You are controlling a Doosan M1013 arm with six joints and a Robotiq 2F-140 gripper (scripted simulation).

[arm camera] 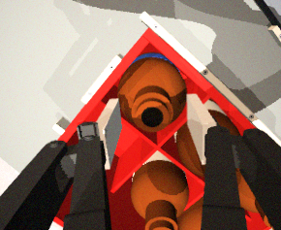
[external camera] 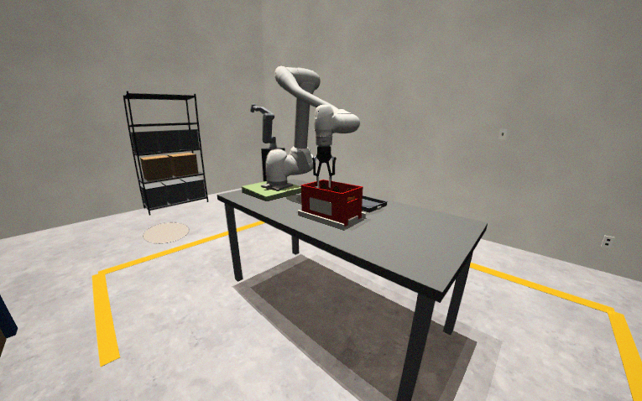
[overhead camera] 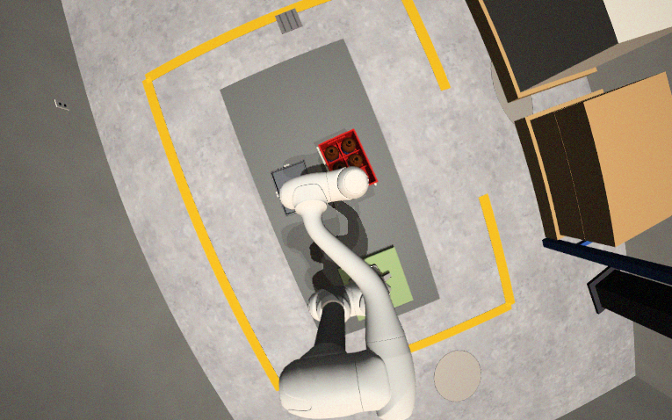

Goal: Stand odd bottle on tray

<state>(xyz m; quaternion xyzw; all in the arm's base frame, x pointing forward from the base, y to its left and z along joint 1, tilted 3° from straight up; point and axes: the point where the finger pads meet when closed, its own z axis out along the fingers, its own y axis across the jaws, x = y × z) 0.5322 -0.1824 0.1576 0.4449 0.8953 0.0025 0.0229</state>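
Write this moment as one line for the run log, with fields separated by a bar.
gripper: open, holding nothing | position: above red crate | bottles: upright in crate | tray: no bottle on it
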